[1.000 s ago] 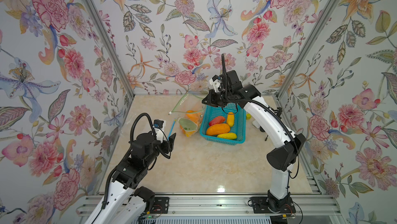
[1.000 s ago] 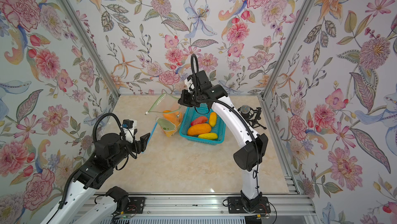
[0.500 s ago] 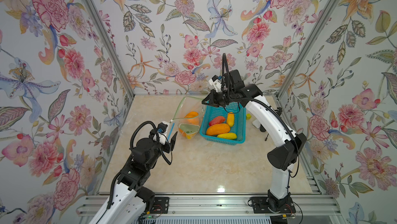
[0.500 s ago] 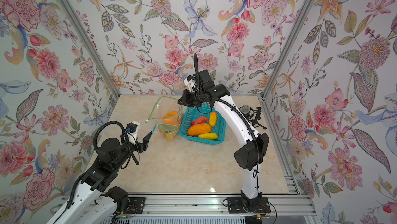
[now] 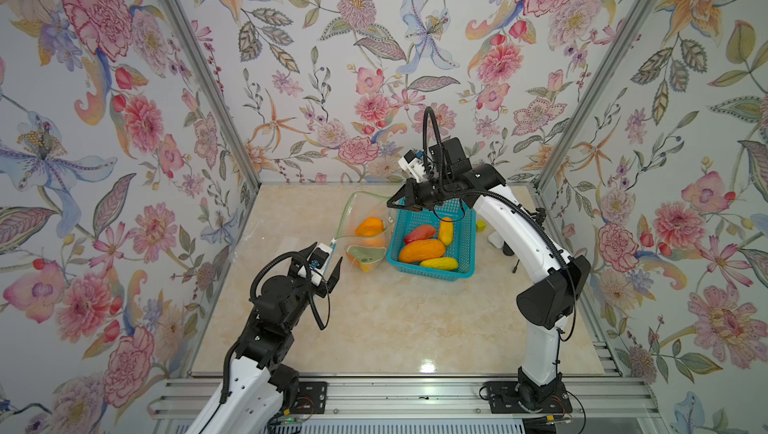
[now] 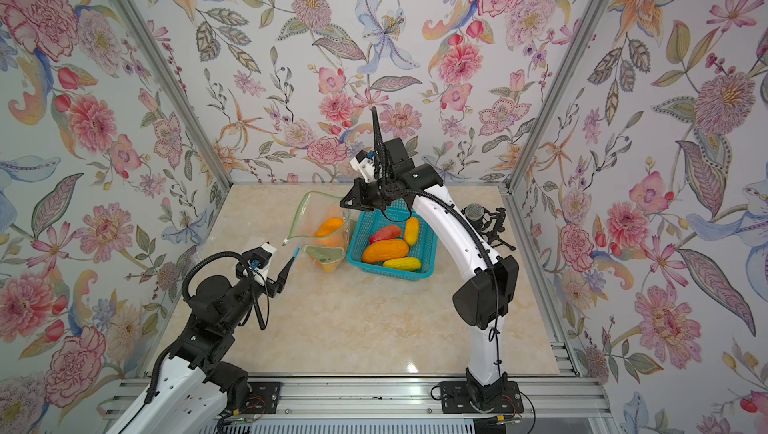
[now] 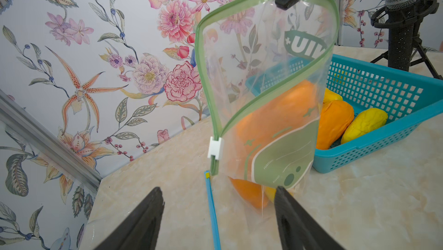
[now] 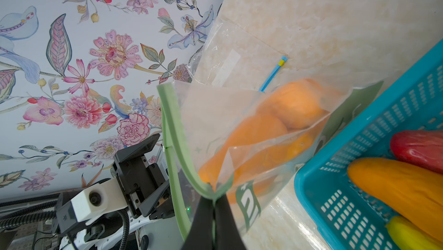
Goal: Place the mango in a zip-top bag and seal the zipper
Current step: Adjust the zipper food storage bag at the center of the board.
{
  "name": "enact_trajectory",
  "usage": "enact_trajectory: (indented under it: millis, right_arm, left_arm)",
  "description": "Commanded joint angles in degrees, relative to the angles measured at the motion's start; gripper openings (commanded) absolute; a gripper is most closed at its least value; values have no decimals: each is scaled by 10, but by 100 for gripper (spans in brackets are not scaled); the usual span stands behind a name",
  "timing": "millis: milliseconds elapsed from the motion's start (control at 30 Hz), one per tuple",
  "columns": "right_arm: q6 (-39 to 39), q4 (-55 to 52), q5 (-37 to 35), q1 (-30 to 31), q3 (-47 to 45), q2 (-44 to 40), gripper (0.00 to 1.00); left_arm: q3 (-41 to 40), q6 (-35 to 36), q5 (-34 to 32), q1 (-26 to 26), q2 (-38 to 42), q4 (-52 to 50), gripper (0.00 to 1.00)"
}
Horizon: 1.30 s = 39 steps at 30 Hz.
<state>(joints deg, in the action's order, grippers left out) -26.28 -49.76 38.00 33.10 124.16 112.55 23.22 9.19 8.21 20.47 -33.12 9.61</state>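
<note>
The right gripper (image 5: 390,204) was closed tight on the green zipper rim of the zip-top bag (image 5: 365,219), pinching one top corner and holding the bag upright off the table (image 5: 395,328), just beside the blue basket (image 5: 465,219). An orange mango (image 5: 369,226) sat inside the bag, whose mouth gaped open. The white slider (image 7: 215,147) sat at the far end of the zipper from that grip.

The left gripper (image 5: 326,259) stood wide open and held nothing. It pointed at the slider end of the bag from just short of it.

The bag bore a green banner with white letters (image 7: 304,45), seen from behind and not clearly readable. A green label panel (image 7: 285,162) carried small words that looked like "name" and "time".

A second bag (image 8: 230,54), with a blue zipper, lay flat on the table.

Compared with a second earlier, the left gripper had edged closer to the bag, equally wide. The right gripper's hold looked unchanged.
</note>
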Motion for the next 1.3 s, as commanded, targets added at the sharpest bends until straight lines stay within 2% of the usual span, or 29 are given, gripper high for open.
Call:
enact_trajectory:
  millis: [0,433,633,800,867,967,1100,1200,1267]
  right_arm:
    - [20,7,23,10,-8,-6,0]
    - [31,9,38,18,-18,-22,0]
    - [27,11,37,15,-13,-23,0]
    - [24,11,41,14,-2,-18,0]
    - [24,12,43,13,-1,-16,0]
    - [20,13,45,10,2,-12,0]
    - [14,15,50,9,8,-5,0]
    - [12,17,51,9,13,-5,0]
    - [12,17,52,8,14,-6,0]
  left_arm:
    - [-17,33,58,-11,-11,66,72]
    - [-13,30,94,-11,-72,123,60]
    - [-15,26,98,-11,-85,134,41]
    - [-37,21,70,-11,-59,133,42]
    - [-47,19,59,-11,-48,129,50]
    - [-54,20,41,-12,-32,116,51]
    - [-56,23,45,-11,-29,107,47]
    - [-53,19,54,-11,-48,112,40]
    - [-50,17,57,-11,-62,116,39]
